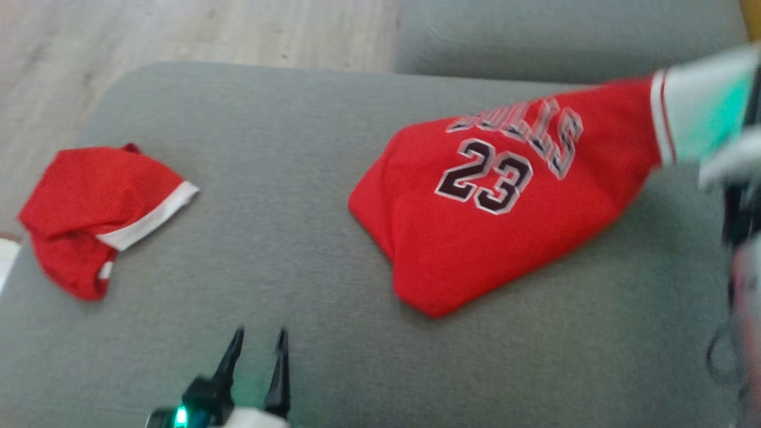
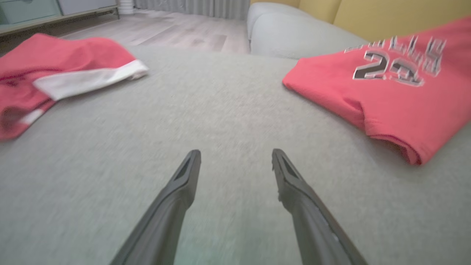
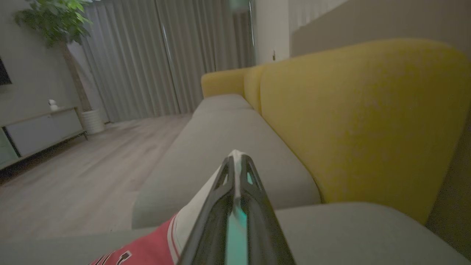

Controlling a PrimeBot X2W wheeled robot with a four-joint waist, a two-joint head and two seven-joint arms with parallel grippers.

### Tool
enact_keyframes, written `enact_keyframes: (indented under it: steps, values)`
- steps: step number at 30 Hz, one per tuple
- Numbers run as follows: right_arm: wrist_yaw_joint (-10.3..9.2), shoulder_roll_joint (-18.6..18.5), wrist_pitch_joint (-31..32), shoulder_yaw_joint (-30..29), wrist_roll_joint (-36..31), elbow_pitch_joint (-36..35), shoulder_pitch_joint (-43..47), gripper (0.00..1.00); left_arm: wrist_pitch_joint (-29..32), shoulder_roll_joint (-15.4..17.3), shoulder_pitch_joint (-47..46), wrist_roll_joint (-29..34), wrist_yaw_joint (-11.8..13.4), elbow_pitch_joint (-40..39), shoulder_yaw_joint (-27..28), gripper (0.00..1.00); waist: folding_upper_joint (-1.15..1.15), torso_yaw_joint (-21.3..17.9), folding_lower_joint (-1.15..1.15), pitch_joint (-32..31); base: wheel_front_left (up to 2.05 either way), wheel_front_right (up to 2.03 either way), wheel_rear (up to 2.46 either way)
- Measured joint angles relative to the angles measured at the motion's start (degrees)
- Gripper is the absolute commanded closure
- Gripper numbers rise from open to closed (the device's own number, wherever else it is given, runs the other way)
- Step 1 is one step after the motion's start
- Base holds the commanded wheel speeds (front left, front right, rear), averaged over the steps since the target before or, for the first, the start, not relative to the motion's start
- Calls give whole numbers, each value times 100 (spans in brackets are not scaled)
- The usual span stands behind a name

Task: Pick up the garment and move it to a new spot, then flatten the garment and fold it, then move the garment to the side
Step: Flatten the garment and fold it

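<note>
- Wood-plank floor (image 1: 178, 30): pale, runs past the far edge of the sofa.
- Grey sofa seat (image 1: 297, 178): broad, flat cushion, with both garments lying on it. A second grey cushion sits beyond it.
- Yellow backrest (image 3: 368, 117): stands along the seat's rear edge, seen in the right wrist view.
- Grey curtains (image 3: 147, 55): hang full height at the far wall.
- Low cabinet (image 3: 40, 129): against the wall across the floor, with a small white object on top, too small to identify.
- Potted plant (image 3: 55, 22): in a white pot, between cabinet and curtains.
- Red jersey (image 1: 493, 238): on the seat toward the robot's right, loosely folded, with the number 23 and blurred lettering facing up. Most of it rests on the cushion. Its white-trimmed end is pulled out toward the upper right of the head view.
- Smaller red garment (image 1: 101, 208): crumpled, with a white band, near the seat's left edge and well apart from the jersey.
- Left gripper (image 2: 236, 152): fingers spread wide, nothing between them. It is low over bare cushion, between the two garments and touching neither.
- Right gripper (image 3: 235, 162): fingers pressed together, pinching the jersey's white trim. White cloth shows between the tips, red fabric trails below. The head view is blurred here.
</note>
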Motion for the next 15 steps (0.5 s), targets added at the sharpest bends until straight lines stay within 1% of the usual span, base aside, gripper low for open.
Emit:
enact_keyframes:
  steps: [1, 2, 5, 11, 15]
  values:
    - [0, -29, 0, -144, -81, 76, 254, 33, 0, -2, -110, -1, -5, -16, -41, 0, 0, -61, 1, 50, 0, 0, 0]
    - [0, -11, 1, -242, -83, 118, 503, 0, 0, -3, -222, -18, -35, -30, -92, 0, 0, -126, 1, 95, 0, 0, 0]
    - [0, 155, 2, -277, -110, -2, 1193, 0, 0, -4, -454, -70, -49, -91, -267, 0, 0, -339, 1, 211, 0, 0, 0]
    - [0, 577, 2, 109, -126, -1134, 2317, 0, 0, -7, -598, -294, -229, -47, -677, 0, 0, -854, 0, 379, 0, 0, 0]
    - [0, 811, 2, 370, -32, -1720, 2969, 0, 0, -9, -750, -726, -416, 156, -1000, 0, 0, -1202, 0, 462, 0, 0, 0]
